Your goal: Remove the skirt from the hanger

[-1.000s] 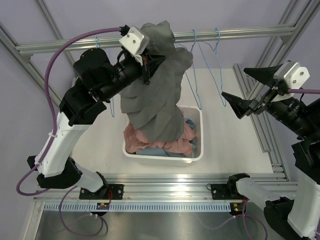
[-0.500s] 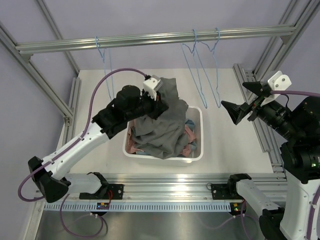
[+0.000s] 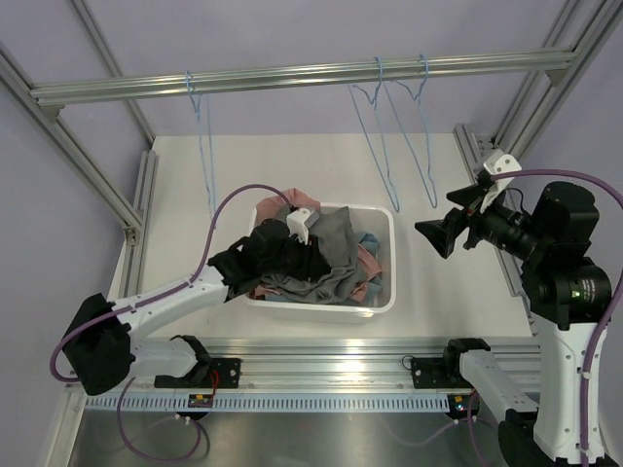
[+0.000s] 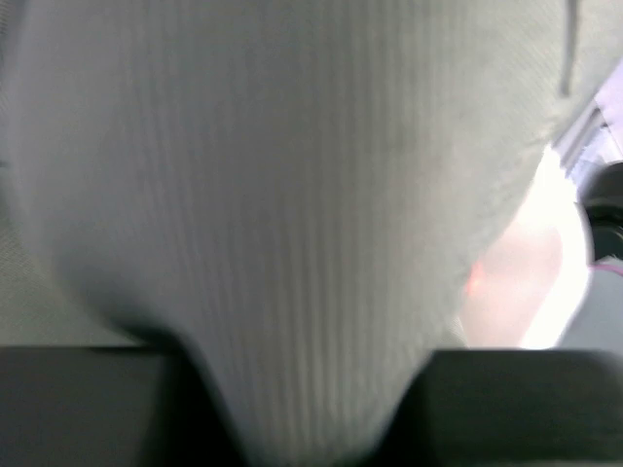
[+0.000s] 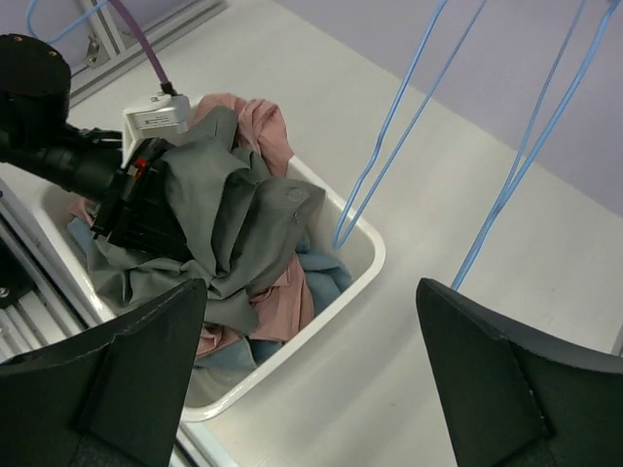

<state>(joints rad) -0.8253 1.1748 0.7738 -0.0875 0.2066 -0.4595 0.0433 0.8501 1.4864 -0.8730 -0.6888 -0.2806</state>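
The grey skirt [image 3: 326, 255] lies crumpled on top of the clothes in the white bin [image 3: 387, 292]. It also shows in the right wrist view [image 5: 229, 219] and fills the left wrist view [image 4: 292, 214]. My left gripper [image 3: 304, 255] is down in the bin, starting to open on the grey skirt, with cloth between its dark fingers [image 4: 88, 399]. Three blue wire hangers hang bare from the rail, one at the left [image 3: 204, 136] and two at the right [image 3: 382, 126]. My right gripper [image 3: 450, 219] is open and empty, hovering right of the bin.
Pink [image 5: 268, 131] and blue [image 5: 316, 272] garments lie under the skirt in the bin. An aluminium frame rail [image 3: 292, 76] crosses overhead at the back. Frame posts [image 3: 506, 224] run along the right side of the white table [image 3: 292, 170].
My left arm has swung down from the rail and lowered the grey skirt into the bin, where it has collapsed into a heap. My right gripper has drawn slightly left and down.
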